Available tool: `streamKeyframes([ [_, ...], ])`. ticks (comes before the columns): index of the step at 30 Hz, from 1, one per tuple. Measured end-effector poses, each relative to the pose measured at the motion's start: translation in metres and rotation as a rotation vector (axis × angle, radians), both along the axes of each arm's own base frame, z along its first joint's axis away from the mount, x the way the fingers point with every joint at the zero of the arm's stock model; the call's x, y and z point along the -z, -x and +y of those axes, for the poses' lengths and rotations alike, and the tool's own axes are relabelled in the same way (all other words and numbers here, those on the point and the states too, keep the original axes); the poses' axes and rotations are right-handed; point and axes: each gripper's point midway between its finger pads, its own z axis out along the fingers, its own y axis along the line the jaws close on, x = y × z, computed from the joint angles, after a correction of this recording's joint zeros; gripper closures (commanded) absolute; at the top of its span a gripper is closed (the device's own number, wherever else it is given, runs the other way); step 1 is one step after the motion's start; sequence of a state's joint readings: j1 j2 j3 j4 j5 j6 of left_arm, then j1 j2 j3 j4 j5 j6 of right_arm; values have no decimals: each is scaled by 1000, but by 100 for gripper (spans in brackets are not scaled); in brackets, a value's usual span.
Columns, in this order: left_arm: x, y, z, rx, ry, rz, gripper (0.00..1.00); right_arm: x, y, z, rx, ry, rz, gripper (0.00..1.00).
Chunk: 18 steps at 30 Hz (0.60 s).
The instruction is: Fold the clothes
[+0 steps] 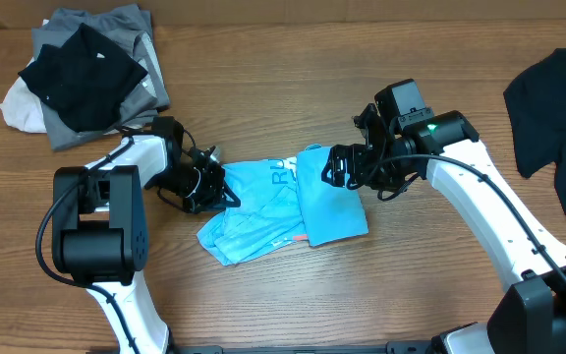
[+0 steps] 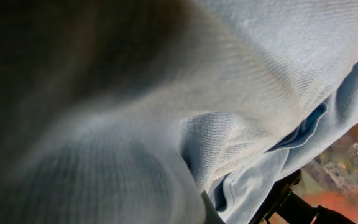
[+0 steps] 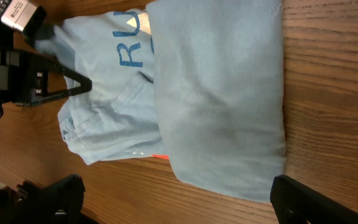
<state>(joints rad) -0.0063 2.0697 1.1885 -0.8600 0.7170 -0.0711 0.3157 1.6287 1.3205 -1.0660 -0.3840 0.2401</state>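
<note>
My left jaws are pressed together, pinching the edge of the one sky-blue shirt (image 1: 283, 206), which lies half folded on the tabletop (image 1: 293, 88) between both pairs. My right jaws stand spread wide well above its folded part. One pile of three garments (image 1: 86, 74) sits behind the left jaws, and one black garment (image 1: 558, 98) lies beyond the right jaws.

light: even, bright overhead | shadows: soft, short | left wrist: blurred, dark upper-left corner | others: sharp
</note>
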Motion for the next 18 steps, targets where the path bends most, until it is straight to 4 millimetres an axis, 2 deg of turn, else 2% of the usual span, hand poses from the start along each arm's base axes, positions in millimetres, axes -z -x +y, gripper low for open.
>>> streamKeyframes([
  [3, 0, 5, 5, -7, -46, 45, 96, 0, 1, 0, 0, 1, 4, 0],
  [5, 0, 14, 16, -19, -116, 116, 96, 0, 2, -1, 0, 2, 8, 0],
  [7, -1, 25, 38, -47, -221, 212, 96, 1, 3, -1, 0, 4, 12, 0],
  [8, -1, 26, 43, -53, -237, 225, 96, 1, 3, -1, 0, 4, 15, 0],
  [12, -5, 33, 92, -114, -391, 343, 96, 0, 0, 0, 1, 0, -1, 0],
  [15, -12, 28, 123, -151, -482, 376, 96, 2, -10, 3, 3, -11, -43, 0],
  [18, -27, 18, 140, -167, -537, 370, 96, 11, -15, 5, 3, -27, -74, 1],
])
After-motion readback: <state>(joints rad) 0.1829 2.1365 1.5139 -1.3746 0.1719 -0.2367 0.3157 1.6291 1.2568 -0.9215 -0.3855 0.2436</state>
